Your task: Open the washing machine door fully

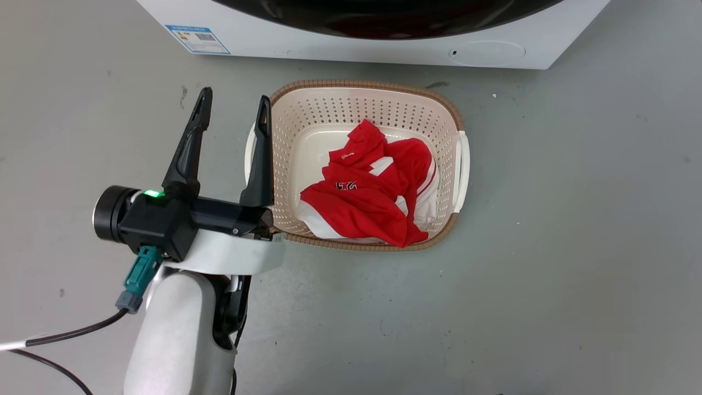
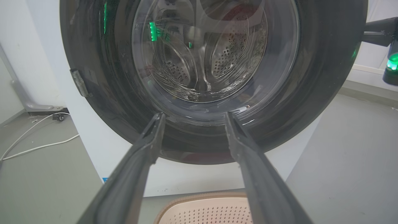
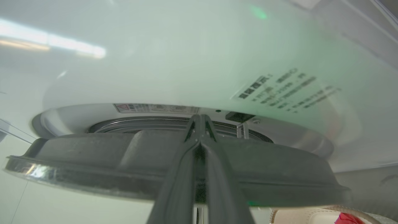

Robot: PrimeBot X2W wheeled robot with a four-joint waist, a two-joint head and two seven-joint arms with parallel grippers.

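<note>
In front of the washing machine, in the head view, the left gripper is hanging spread wide and empty beside a basket holding a red garment, with the washing machine door showing on the machine's front. In the left wrist view, its parted fingers are pointing at the door's glass. In the right wrist view, the right gripper is reaching over the door's rim, fingertips closed together, the door standing slightly off the machine

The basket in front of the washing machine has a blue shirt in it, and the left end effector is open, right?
Not blue: the head view shows the shirt in the basket is red and white. The left end effector is indeed open.
</note>
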